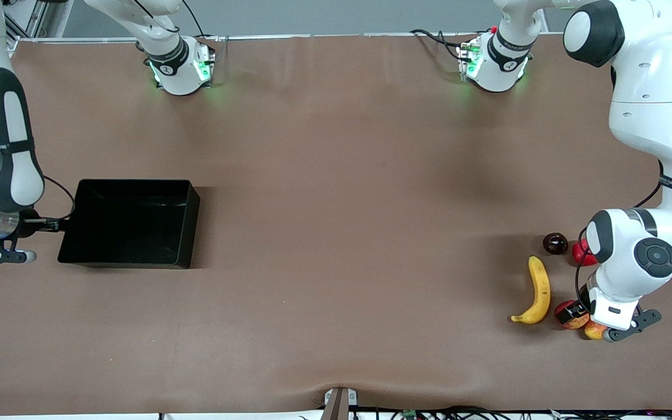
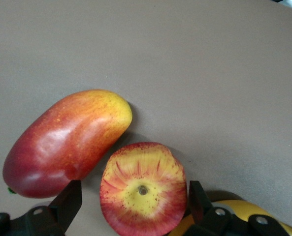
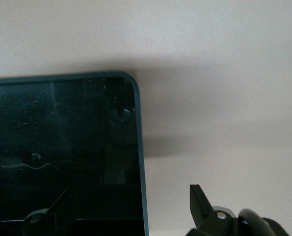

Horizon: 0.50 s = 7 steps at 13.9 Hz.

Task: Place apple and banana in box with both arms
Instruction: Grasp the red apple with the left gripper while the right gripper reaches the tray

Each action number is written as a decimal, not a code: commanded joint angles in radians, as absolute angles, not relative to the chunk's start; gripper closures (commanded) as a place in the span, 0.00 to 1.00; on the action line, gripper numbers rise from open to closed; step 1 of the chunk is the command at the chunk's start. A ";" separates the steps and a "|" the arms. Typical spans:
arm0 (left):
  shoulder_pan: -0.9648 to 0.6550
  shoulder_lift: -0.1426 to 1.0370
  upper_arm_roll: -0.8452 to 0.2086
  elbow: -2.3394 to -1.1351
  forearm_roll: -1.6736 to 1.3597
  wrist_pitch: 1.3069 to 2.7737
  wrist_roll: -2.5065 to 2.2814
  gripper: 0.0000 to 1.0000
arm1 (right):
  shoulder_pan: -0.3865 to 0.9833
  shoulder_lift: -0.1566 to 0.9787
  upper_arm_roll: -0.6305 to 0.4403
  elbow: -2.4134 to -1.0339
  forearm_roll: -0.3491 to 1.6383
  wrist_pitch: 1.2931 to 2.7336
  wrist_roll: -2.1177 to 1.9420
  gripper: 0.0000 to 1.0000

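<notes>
Left pincer (image 2: 133, 206) is straddling the apple (image 2: 142, 189) on the bench (image 1: 336, 233), jaws wide, nothing gripped yet; next comes closing and lifting. Smooth oblong mango (image 2: 67, 142) is lying just beside, curved yellow banana (image 1: 537, 290) near. Right pincer (image 3: 121, 219) is moving, open, over the glossy black box's (image 3: 141, 147) wall.

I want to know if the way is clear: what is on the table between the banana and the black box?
Nothing: in the front view only bare brown table lies between the banana and the box.
</notes>
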<state>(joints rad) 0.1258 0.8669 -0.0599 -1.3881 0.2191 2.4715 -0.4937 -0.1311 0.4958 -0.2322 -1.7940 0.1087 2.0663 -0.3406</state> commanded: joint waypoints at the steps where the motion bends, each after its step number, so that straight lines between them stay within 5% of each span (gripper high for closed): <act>1: 0.118 0.884 -0.055 -1.368 0.252 2.480 -0.522 0.83 | -0.155 0.495 -0.216 -1.848 0.141 2.123 -0.374 0.55; 2: 0.117 0.885 -0.055 -1.370 0.253 2.480 -0.522 1.00 | -0.156 0.495 -0.216 -1.858 0.143 2.126 -0.383 0.84; 3: 0.107 0.881 -0.057 -1.370 0.252 2.480 -0.525 1.00 | -0.156 0.495 -0.216 -1.858 0.141 2.123 -0.402 1.00; 7: 0.106 0.836 -0.075 -1.374 0.239 2.468 -0.534 1.00 | -0.156 0.489 -0.216 -1.841 0.143 2.105 -0.419 1.00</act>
<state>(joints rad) 0.1118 0.8655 -0.0695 -1.3733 0.2239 2.4733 -0.5095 -0.1400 0.5105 -0.2313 -1.8417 0.1204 2.1132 -0.3930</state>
